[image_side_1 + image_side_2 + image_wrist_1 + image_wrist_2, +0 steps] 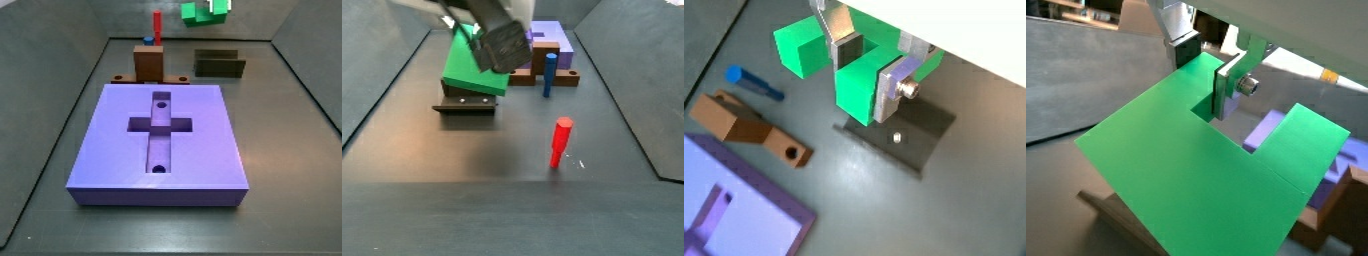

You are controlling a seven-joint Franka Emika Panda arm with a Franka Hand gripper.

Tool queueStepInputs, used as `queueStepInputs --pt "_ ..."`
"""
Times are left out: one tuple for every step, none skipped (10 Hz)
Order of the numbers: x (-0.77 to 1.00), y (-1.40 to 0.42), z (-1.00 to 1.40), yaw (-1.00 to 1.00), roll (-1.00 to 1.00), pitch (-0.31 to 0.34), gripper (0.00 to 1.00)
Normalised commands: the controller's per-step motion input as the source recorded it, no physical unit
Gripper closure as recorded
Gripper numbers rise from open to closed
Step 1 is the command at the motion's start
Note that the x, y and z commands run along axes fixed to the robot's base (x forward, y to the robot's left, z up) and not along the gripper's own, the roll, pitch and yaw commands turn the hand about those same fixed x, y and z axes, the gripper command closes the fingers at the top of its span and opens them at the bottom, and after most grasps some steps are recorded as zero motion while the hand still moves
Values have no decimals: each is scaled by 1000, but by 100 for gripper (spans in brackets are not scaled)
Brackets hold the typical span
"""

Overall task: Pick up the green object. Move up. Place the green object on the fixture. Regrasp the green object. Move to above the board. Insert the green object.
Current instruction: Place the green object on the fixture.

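My gripper [869,68] is shut on the green object [855,88], a bright green U-shaped block. One finger sits in its notch and the other presses the outside of one prong [1227,95]. In a side view the gripper [500,42] holds the green object [470,66] tilted, just over the fixture [466,104], a low dark block on the floor. In another side view the green object [203,12] hangs well above the fixture [219,64]. The purple board [201,150] with its cross-shaped recess lies flat beyond. The fixture [911,130] shows dark under the piece.
A brown block [147,62] stands between the board and the fixture, also seen as the brown block [744,122]. A blue peg [549,75] stands by it. A thin red peg [560,143] stands upright on the floor. Grey walls [382,80] enclose the floor on both sides.
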Motion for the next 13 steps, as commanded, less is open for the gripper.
queueStepInputs --pt "949 -40 -11 -171 -737 94 100" --pt "931 -26 -71 -140 -634 231 100" --pt "923 -31 -54 -120 -611 271 100" --pt "906 -54 -23 -86 -571 354 100" --pt "891 -77 0 -54 -523 406 100" --pt "883 -80 0 -9 -494 437 100" --pt "911 -31 -54 -40 -423 394 100" --pt "374 0 -11 -186 -43 109 100" --pt "63 0 0 -40 0 0 100" --pt "160 0 -357 0 0 -6 100" --pt "366 0 -509 0 0 0 100" --pt "477 0 -586 23 0 54 100" --pt "334 -49 -497 37 -180 11 100"
